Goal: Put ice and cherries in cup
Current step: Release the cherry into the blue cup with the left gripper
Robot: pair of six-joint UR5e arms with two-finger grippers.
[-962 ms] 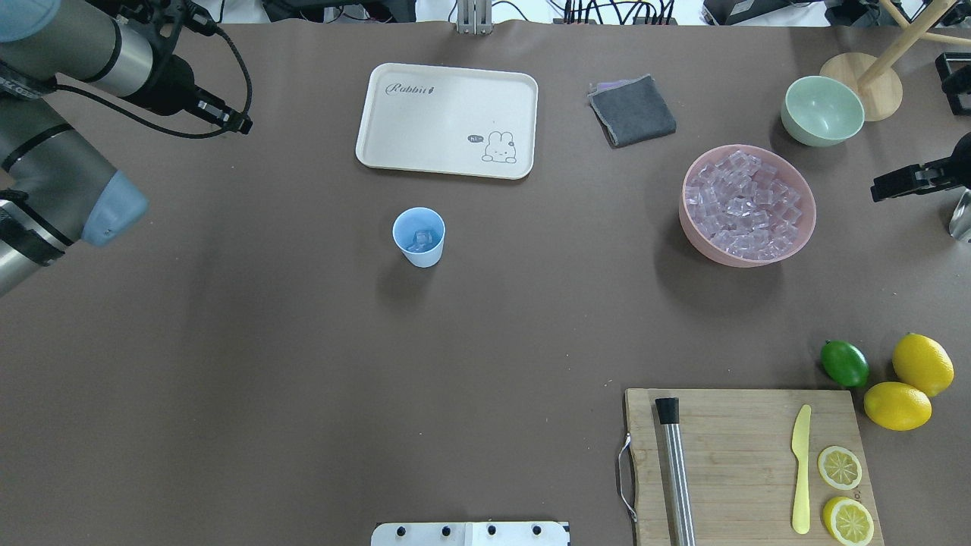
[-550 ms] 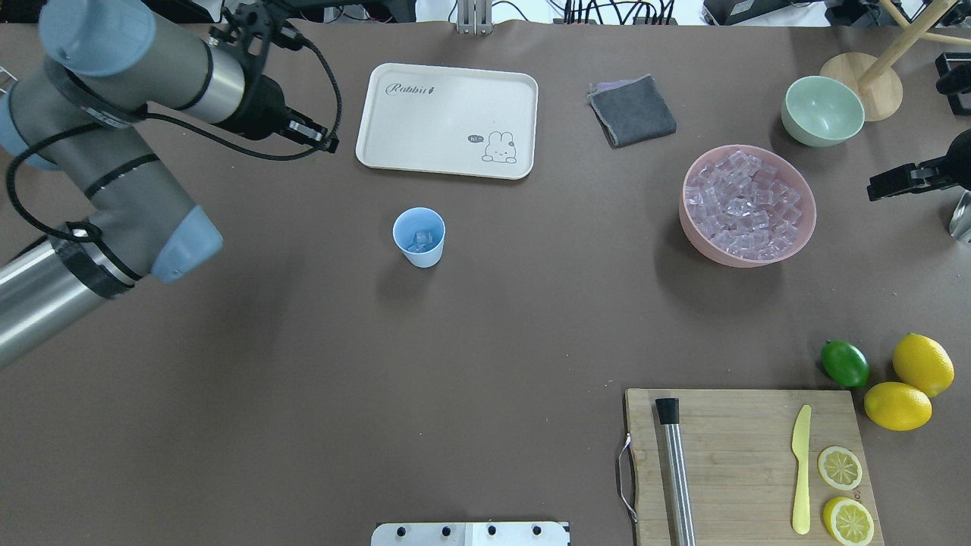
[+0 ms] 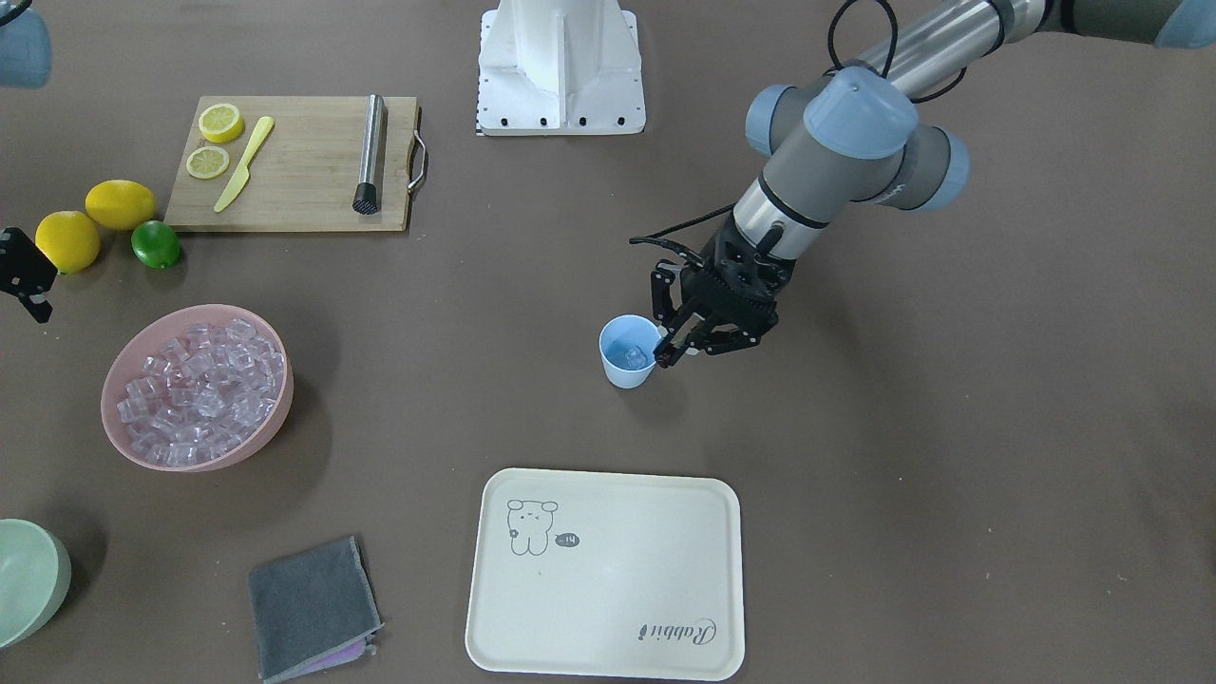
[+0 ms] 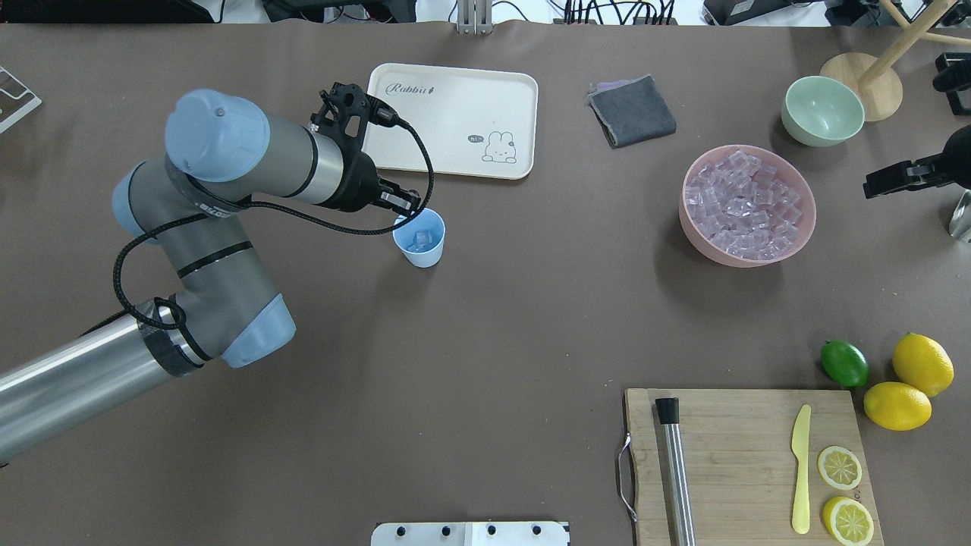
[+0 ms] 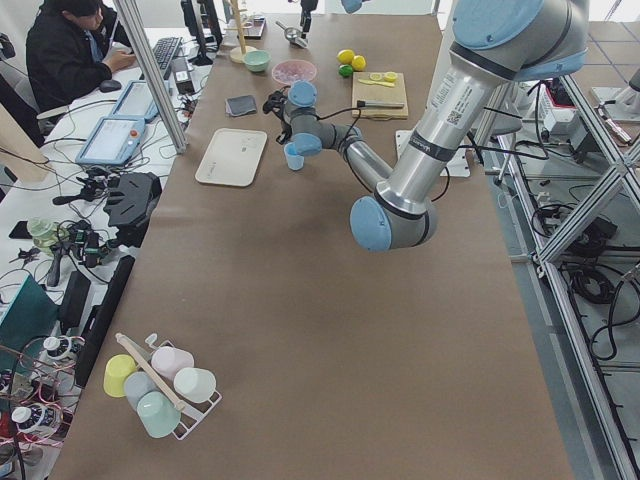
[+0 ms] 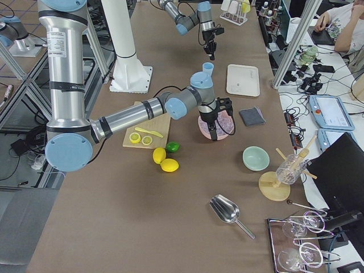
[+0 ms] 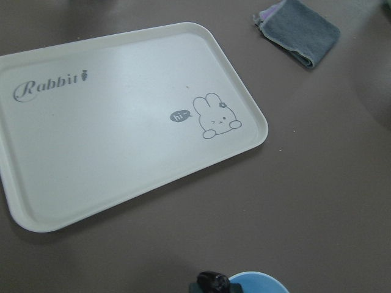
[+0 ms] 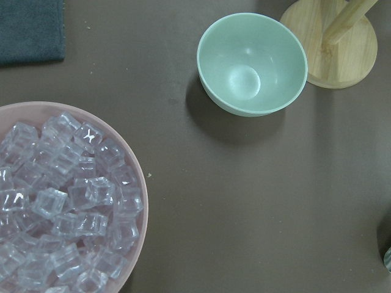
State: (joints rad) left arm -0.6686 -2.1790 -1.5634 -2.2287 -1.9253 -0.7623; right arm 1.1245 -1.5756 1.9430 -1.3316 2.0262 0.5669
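Observation:
The light blue cup (image 4: 425, 254) stands mid-table with a few ice cubes (image 4: 419, 241) in it; it also shows in the front view (image 3: 627, 372). My left gripper (image 4: 407, 210) hangs at the cup's rim (image 3: 667, 357), jaws close together. In the left wrist view a tiny dark glossy cherry (image 7: 211, 282) sits at the fingertips just beside the cup's rim (image 7: 259, 282). Many more ice cubes (image 4: 747, 201) fill the pink bowl (image 4: 804, 235). My right gripper (image 4: 872, 184) hovers at the right edge beside that bowl; I cannot tell how its jaws stand.
A cream rabbit tray (image 4: 447, 120) lies behind the cup. A grey cloth (image 4: 632, 110), an empty green bowl (image 4: 822, 111) and a wooden stand (image 4: 865, 83) are at the back right. A cutting board (image 4: 747, 462), a lime (image 4: 844, 363), lemons (image 4: 922, 364) and a metal scoop (image 4: 962, 216) are at the right.
My left arm has swung in from the table's left edge and brought its gripper to the cup's rim. The right gripper has barely shifted. The cup and bowls have not moved.

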